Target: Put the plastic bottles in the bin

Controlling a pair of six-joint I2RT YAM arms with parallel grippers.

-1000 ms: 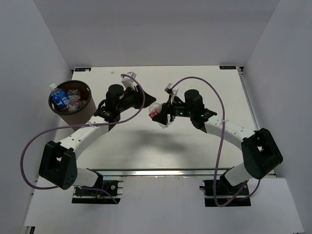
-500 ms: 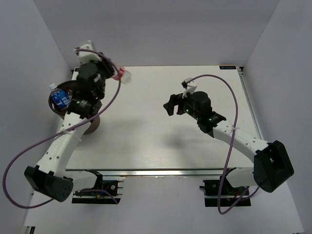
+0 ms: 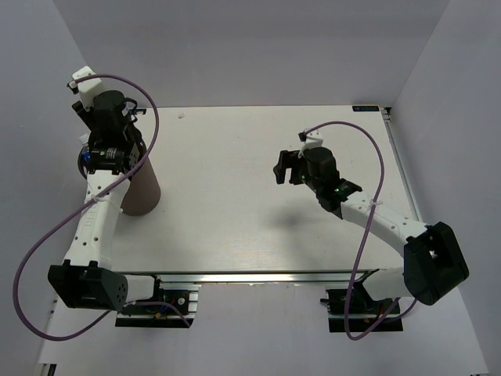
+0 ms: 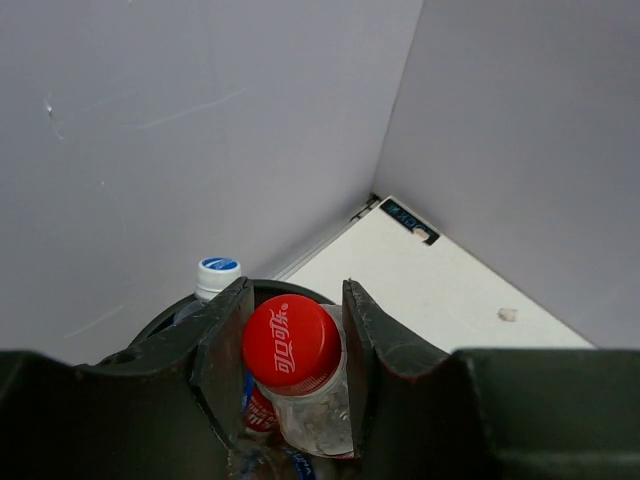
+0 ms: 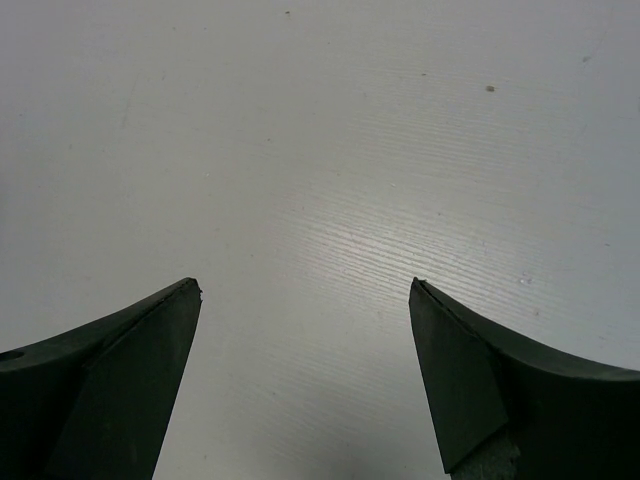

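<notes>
1. Red-capped and clear-bodied: grips one of the plastic bottles [image 4: 292,345] in the left pincer [image 4: 295,300], jaws closed on cap and shoulder from both sides, cap up, presumably so as to carry it upright without a slip.
2. Holds it, as far as can be judged, over the mouth of the bin [image 3: 142,192], at the far left corner of the tabletop [image 3: 235,227]. Looks high enough to clear the rim and let a drop land inside.
3. Shows a blue-capped bottle [image 4: 217,272] already in the bin, poking up past the rim on the far side, with more labels dimly visible below. Cannot count those.
4. Leaves the right pincer [image 5: 305,290] spread wide with nothing between its jaws, above the tabletop right of the middle and well apart from the bin, probably parked out of the left arm's way.
5. Puts the step in hand at the release, with the carry seemingly done.
6. Calls next for parting the left jaws. Risks a bounce off the blue cap or the rim if let go off-centre.
</notes>
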